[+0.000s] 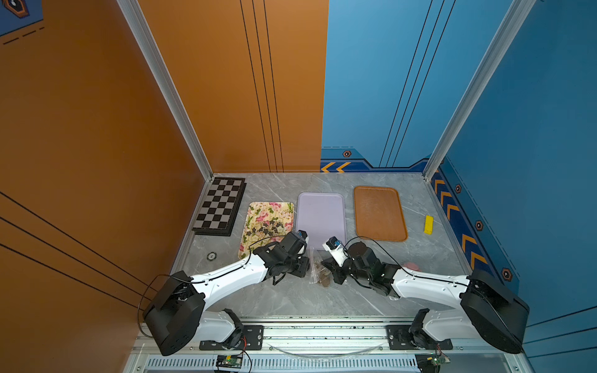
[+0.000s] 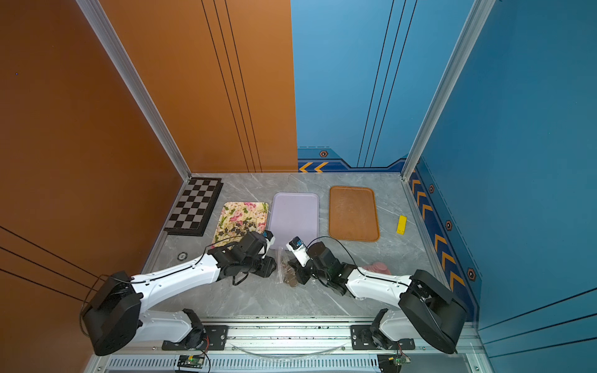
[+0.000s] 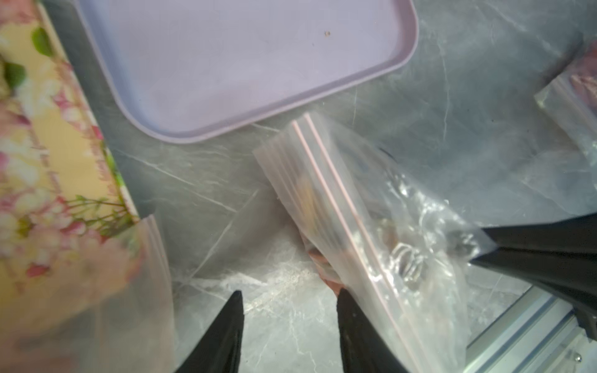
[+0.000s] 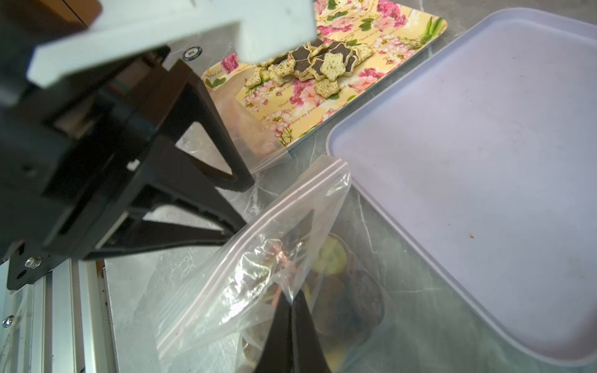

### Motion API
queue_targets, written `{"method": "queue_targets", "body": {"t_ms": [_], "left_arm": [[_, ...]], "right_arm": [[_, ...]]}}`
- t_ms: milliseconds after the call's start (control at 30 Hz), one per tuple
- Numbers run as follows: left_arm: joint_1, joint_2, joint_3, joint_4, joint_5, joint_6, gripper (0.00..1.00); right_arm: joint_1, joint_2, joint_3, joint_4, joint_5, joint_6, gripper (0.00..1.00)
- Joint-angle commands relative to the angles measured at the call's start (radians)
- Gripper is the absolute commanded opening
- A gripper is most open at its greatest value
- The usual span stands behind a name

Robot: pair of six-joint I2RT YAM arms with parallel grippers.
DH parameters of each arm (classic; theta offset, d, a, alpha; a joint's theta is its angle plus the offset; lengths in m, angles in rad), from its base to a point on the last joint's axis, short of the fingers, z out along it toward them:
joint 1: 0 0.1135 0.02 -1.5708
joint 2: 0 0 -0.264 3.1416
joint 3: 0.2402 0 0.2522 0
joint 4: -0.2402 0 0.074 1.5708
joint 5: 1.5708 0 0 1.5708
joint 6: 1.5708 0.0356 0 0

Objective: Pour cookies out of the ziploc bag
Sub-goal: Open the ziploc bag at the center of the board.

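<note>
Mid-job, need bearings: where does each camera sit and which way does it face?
Both top views: high over the aluminium rail, facing down onto the grey marble-look table; left arm and right arm show.
Left wrist: on the left arm, looking past the open left claw at the clear ziploc bag and lilac plastic tray.
Right wrist: on the right arm, looking along the right claw, shut on the bag, toward round cookies inside.
Shared: both wrist views show bag, lilac tray, opposite claw.
</note>
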Motion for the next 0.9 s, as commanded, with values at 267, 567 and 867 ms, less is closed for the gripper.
{"method": "queue_targets", "body": {"t_ms": [267, 567, 867], "left_arm": [[-0.047, -0.072, -0.044, 0.174, 0.098, 0.061, 0.53], [-0.054, 0.016, -0.058, 0.271, 0.104, 0.073, 0.55], [-0.052, 0.041, -0.077, 0.260, 0.065, 0.117, 0.52]], "right_arm": [[-0.005, 0.013, -0.001, 0.027, -0.018, 0.002, 0.00], [-0.011, -0.006, -0.004, 0.023, -0.034, 0.002, 0.00], [-0.033, -0.026, -0.021, 0.034, -0.053, 0.015, 0.00]]}}
